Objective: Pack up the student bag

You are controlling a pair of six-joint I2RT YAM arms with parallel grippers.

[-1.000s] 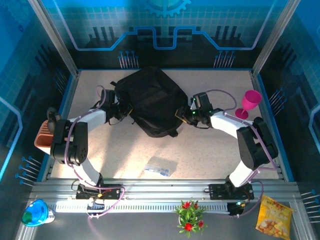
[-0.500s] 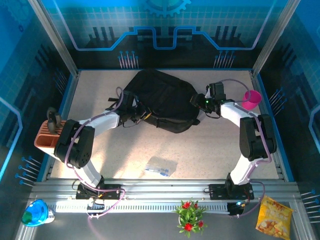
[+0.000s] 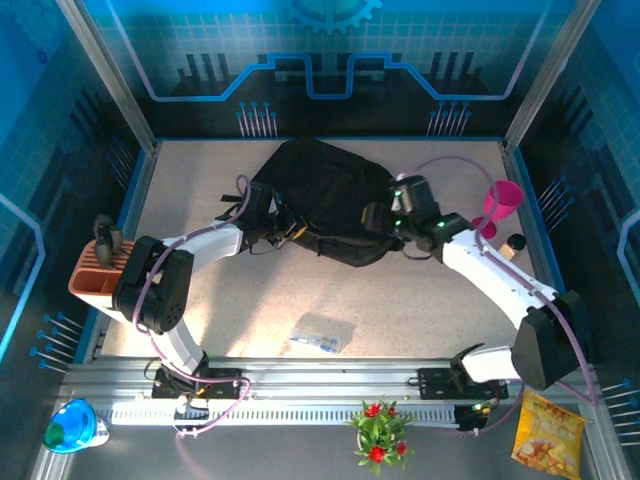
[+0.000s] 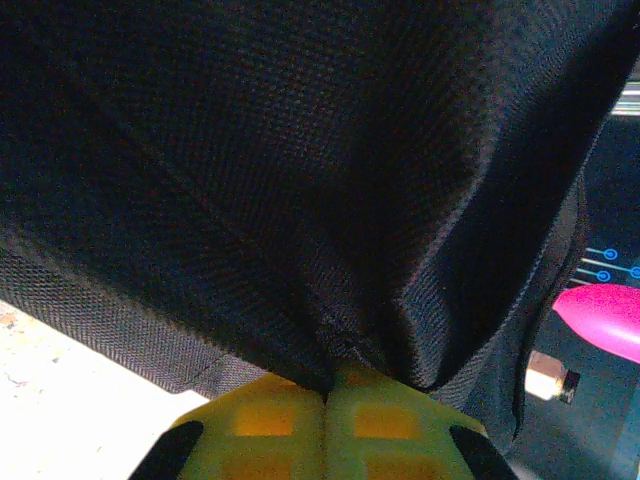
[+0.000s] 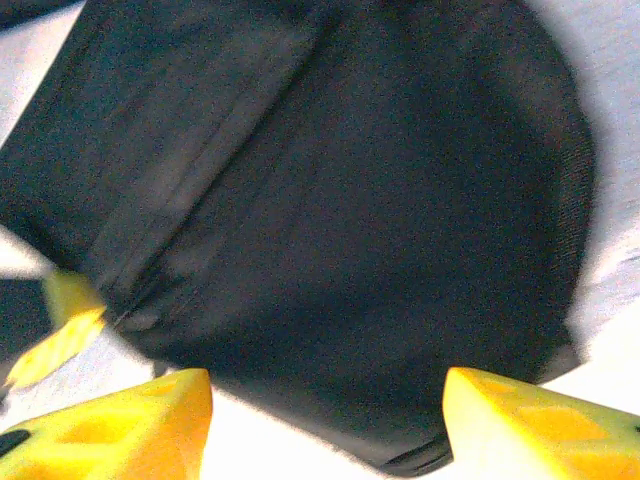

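The left claw (image 4: 328,385) has its yellow fingers pressed together on a pinch of black woven cloth, which gathers into a tight pucker right at the tips. That cloth belongs to the student bag (image 4: 300,150), so the left claw is pinching the bag itself. From above, this left claw (image 3: 270,225) sits at the bag's left edge, where straps trail out.

The right claw (image 5: 325,400) stands spread, its two yellow fingers wide apart with nothing between them. The bag (image 5: 330,200) is in front of them and not touched. In the top view the right claw (image 3: 378,215) hovers at the bag's right side, just over its edge.

The student bag (image 3: 325,200) lies flat on the table (image 3: 430,300) between the two claws, its rounded body slumped. No opening can be made out.

Well to the right of the bag stands a pink goblet (image 3: 500,205). On the near side of the bag, well apart from it, lies a clear packet (image 3: 322,332).

The step in hand looks like steadying the bag for opening: one side is anchored and the other claw is ready. Next, the right claw probably needs to come down and close on a zip pull or a fold of cloth on its side. The two can then draw the mouth apart without dragging the bag.
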